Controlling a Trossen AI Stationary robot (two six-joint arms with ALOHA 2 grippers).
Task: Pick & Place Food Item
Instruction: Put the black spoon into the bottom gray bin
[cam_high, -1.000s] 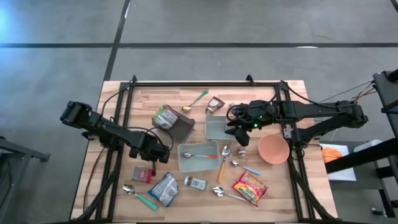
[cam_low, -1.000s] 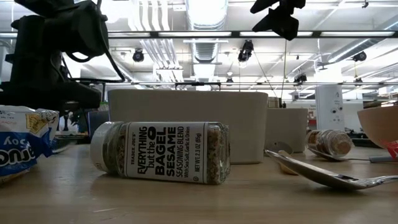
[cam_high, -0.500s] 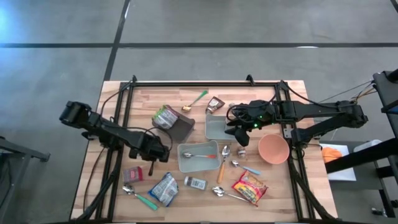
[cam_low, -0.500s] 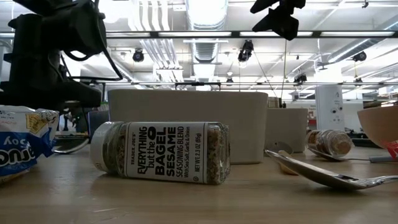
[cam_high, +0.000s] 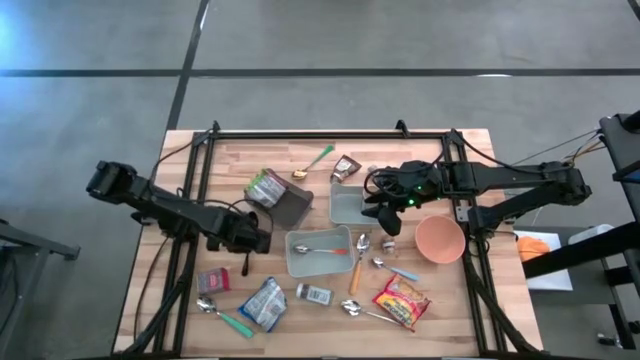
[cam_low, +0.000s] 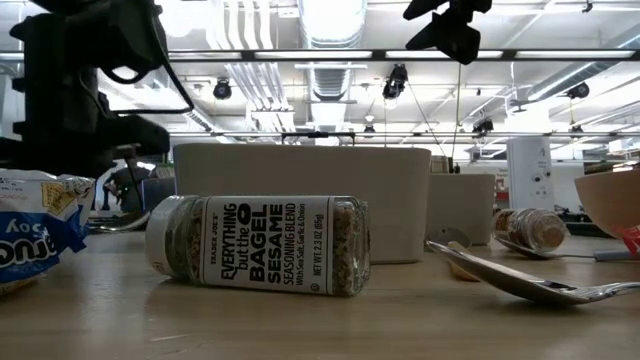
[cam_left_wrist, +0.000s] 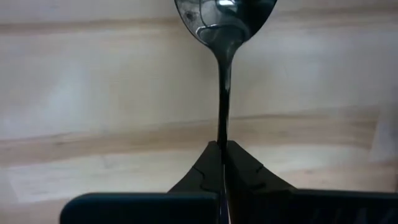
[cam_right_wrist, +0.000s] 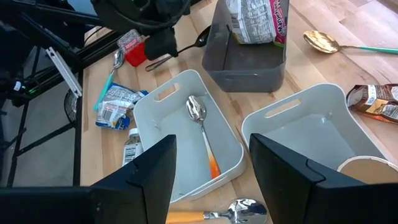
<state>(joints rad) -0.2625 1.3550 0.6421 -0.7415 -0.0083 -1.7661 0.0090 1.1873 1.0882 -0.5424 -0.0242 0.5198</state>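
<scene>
1. Two arms. The left gripper (cam_high: 252, 240) is over the table's left half, clamped tight on the thin handle of a black spoon (cam_left_wrist: 224, 93). The right gripper (cam_high: 386, 216) hangs near the middle-right, fingers spread, with nothing in them.
2. Three bins: a dark bin (cam_high: 296, 210) and two white ones – a back bin (cam_high: 346, 207) that is bare inside and a front bin (cam_high: 318, 263).
3. One pink bowl (cam_high: 440, 240), to the right of the white bins.
4. Spoons – I count seven:
   - the black one in the grip
   - a gold spoon (cam_high: 312, 163) with a green handle, at the back
   - an orange-handled one (cam_high: 322, 250) in the front bin
   - a wood-handled one (cam_high: 357, 265)
   - a blue-handled one (cam_high: 392, 268)
   - a silver one (cam_high: 358, 311) near the front
   - a teal-handled one (cam_high: 224, 314) at the front left
5. Food, none of it held:
   - a packet (cam_high: 265, 187) standing in the dark bin
   - a brown packet (cam_high: 346, 168) behind the back bin
   - a red packet (cam_high: 213, 281) near the left gripper
   - a blue-and-white bag (cam_high: 264, 304)
   - a seasoning jar (cam_low: 258, 244) lying on its side
   - a red-and-yellow bag (cam_high: 402, 302)
   - a small jar (cam_low: 530, 229) lying by the bowl
6. The table (cam_high: 450, 330) is pale wood planks with black rails along it.
7. Around it is a grey concrete floor (cam_high: 400, 40) crossed by dark lines. Overhead are strip lights and ducts.
</scene>
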